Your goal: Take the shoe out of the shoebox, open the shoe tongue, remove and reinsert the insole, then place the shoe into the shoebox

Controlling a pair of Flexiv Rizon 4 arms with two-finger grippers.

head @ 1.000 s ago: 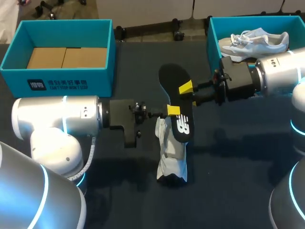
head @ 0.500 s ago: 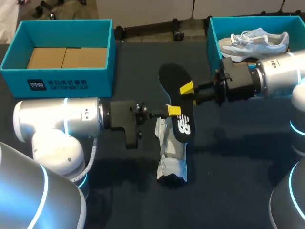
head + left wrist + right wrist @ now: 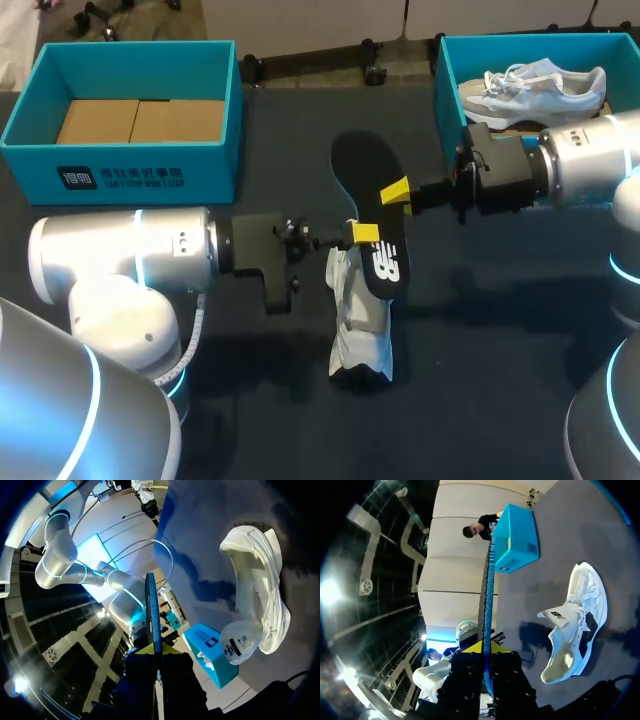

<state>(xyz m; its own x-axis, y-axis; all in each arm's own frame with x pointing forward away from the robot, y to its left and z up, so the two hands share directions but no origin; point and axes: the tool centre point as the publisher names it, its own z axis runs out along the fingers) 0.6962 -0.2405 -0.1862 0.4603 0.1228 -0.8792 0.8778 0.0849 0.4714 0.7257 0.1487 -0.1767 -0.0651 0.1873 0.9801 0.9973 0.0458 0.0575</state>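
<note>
Insole pinched by left end effector and right end effector (both clamped); align over white sneaker opening, lower slowly.

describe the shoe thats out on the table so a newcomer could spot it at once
On the dark table, look between the blue left box and the blue right box. Near the middle lies a white shoe, under the black insole gripped by the left hand and right hand. The other shoe sits inside the right box; this one lies on the tabletop.
</note>
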